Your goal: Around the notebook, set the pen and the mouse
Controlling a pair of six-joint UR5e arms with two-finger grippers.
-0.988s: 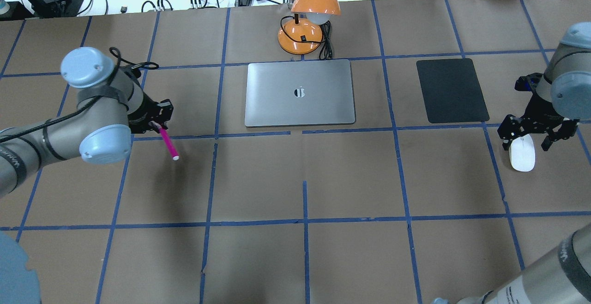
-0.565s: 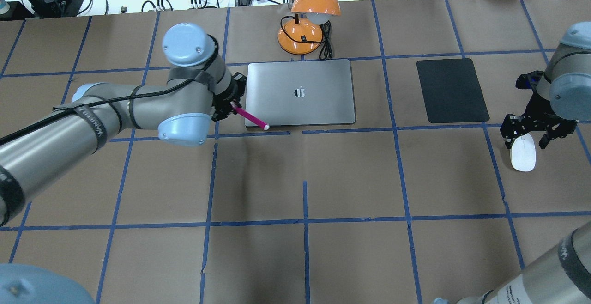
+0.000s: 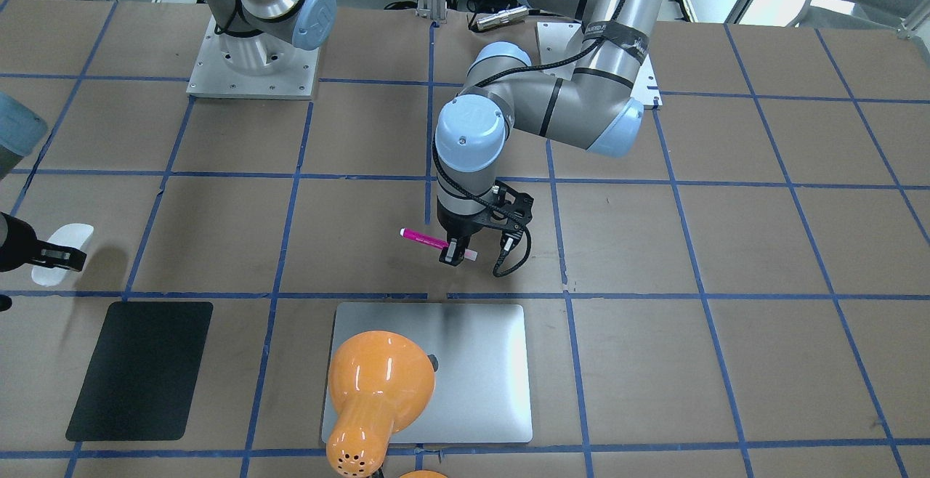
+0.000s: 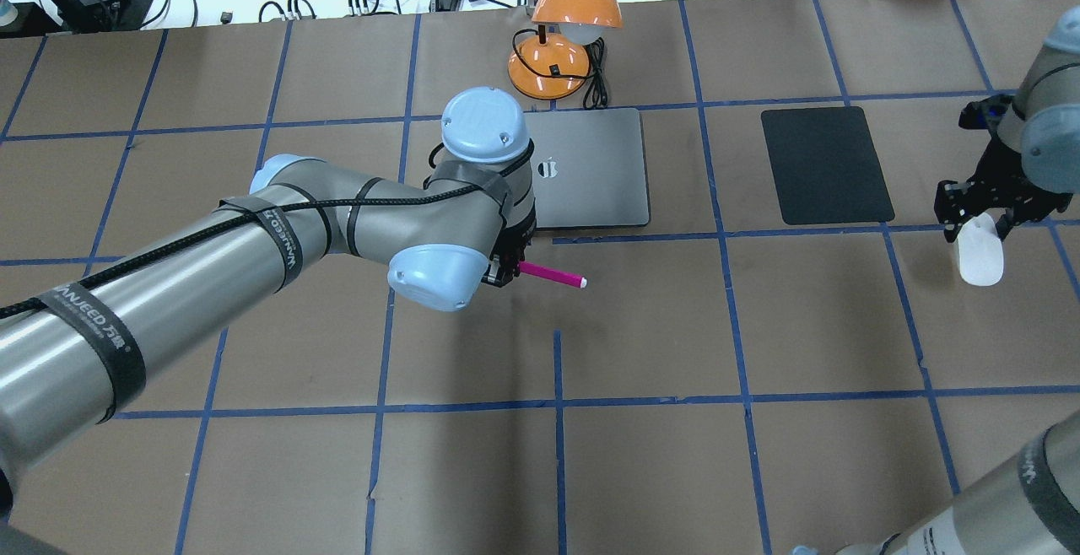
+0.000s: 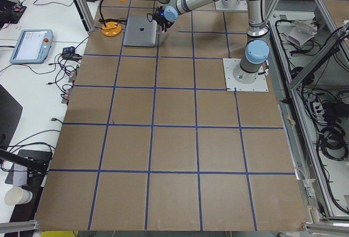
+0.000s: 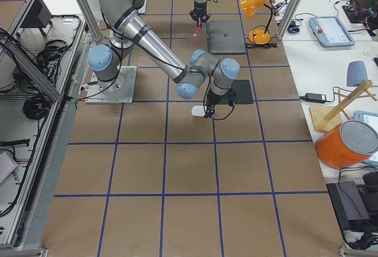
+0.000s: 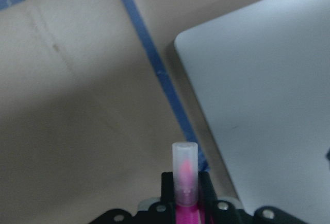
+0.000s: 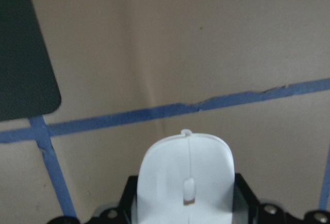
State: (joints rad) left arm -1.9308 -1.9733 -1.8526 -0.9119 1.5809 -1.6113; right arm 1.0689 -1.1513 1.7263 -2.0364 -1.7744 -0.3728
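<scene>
Clamped in the left gripper (image 3: 456,251): the pen (image 4: 553,275), pale cap jutting ahead, notebook (image 4: 599,175) just ahead-right, not touching. Pinched in the right gripper (image 4: 979,216): the mouse (image 4: 981,258), seemingly clear of the table (image 4: 641,327), black mat (image 8: 20,54) ahead-left.

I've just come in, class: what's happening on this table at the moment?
Each of the two robot arms holds one thing. The left gripper is shut on the pen and holds it over the table, just off the notebook's near edge. The right gripper is shut on the mouse, out beyond the black mat and well away from the notebook. Neither thing has been released yet.
</scene>
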